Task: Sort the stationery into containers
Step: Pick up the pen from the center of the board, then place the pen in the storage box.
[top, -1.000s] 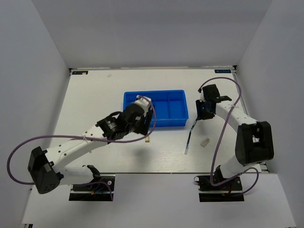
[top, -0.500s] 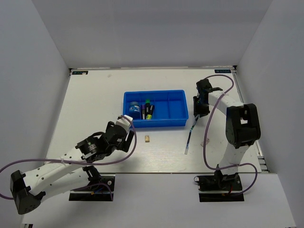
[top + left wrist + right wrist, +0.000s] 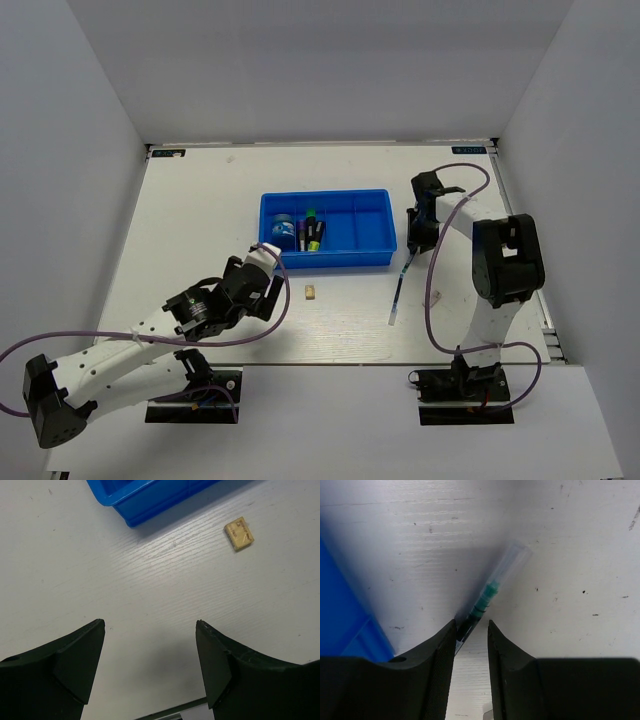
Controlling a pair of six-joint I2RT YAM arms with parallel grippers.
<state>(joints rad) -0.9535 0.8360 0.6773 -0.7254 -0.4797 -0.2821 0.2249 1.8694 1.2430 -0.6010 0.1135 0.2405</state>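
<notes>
The left gripper [image 3: 268, 292] is held wide open and empty over the desk's front left part; a small tan rectangular block [image 3: 311, 291] lies just to its right. Beyond the right end of the blue plastic tray [image 3: 330, 262], the thin blue-tipped pen [image 3: 398, 290] lies front-to-back, its far end leaning right and straddled by the narrowly parted jaws of the right gripper [image 3: 415, 240].

My white and black left arm [image 3: 130, 345] lies low, stretched from its base up and to the right, with its wrist [image 3: 215, 300] tipped downward at the far end. The left jaws stand wide apart, and their two black fingers [image 3: 75, 660] sit at either side of the wrist camera's view. My white and black right arm [image 3: 505, 265] is folded upright, its forearm reaching up and left and its tip pointing down. The right jaws stand only a narrow gap apart, their black fingers [image 3: 435, 665] nearly parallel and not touching each other
</notes>
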